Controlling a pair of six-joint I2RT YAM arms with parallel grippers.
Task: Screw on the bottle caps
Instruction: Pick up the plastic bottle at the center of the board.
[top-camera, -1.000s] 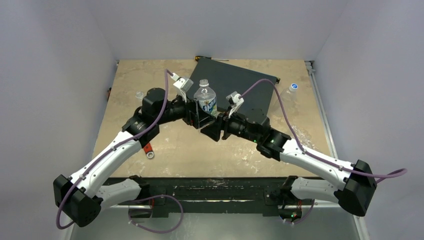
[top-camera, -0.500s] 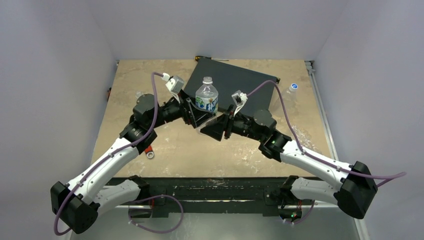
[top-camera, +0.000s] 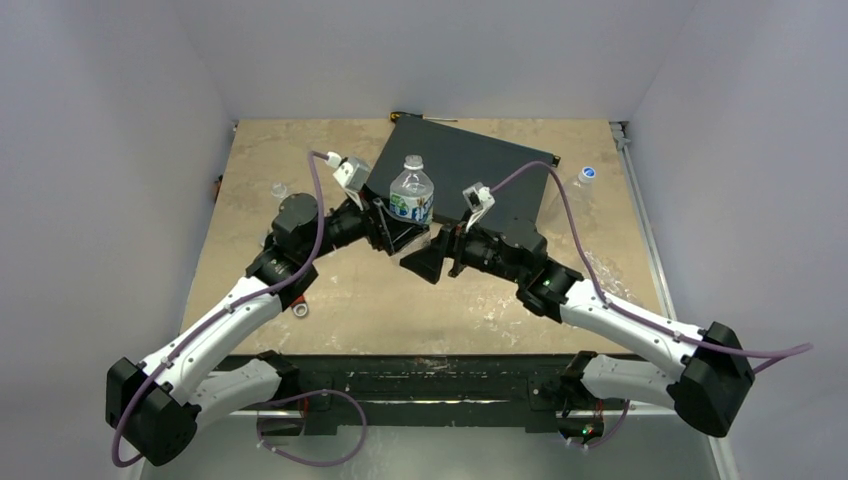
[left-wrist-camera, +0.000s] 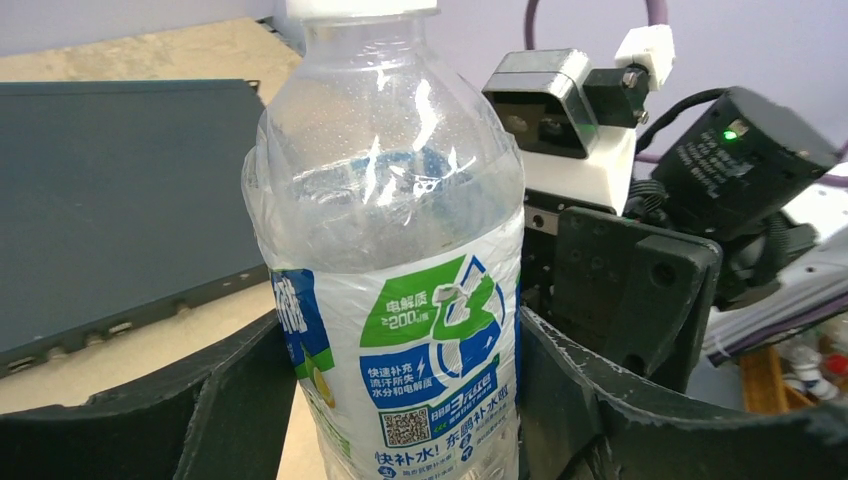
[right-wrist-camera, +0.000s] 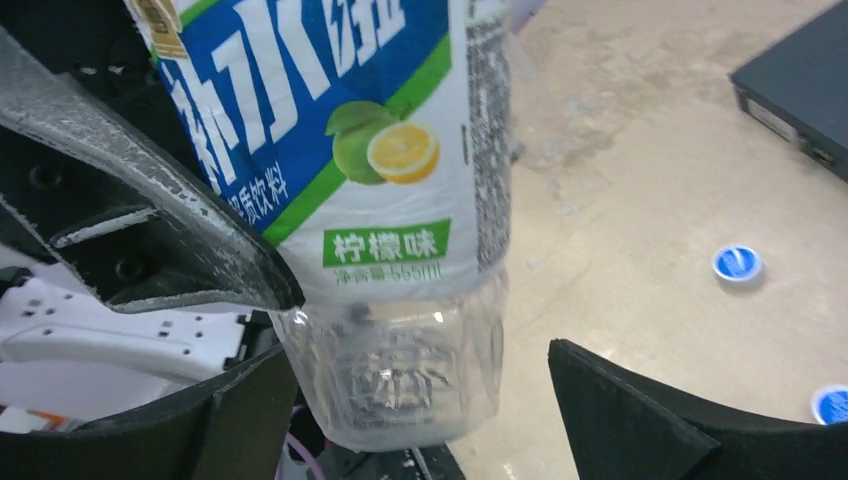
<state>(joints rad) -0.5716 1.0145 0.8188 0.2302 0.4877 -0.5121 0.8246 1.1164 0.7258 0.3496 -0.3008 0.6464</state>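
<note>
Left gripper (left-wrist-camera: 400, 420) is closed on the labelled bottle (left-wrist-camera: 390, 250), one finger pressed against each side of the label. It holds the bottle upright over the near left edge of the flat black box (top-camera: 480, 170). Right gripper (right-wrist-camera: 420, 350) is wide open around the bottle's base, and one finger stands clear of it, so it holds nothing.

Risks:
- The left arm has the only grip, on a thin, slick label. A light squeeze lets the bottle slip or tip onto the black box; a hard one buckles the wall.
- Either right finger could clip the base when that arm moves and twist the bottle in the left jaws.
- The white top (left-wrist-camera: 355, 6) is cropped, so whether it is seated can't be told.

Two loose blue caps (right-wrist-camera: 737, 263) lie on the table near the black box.
</note>
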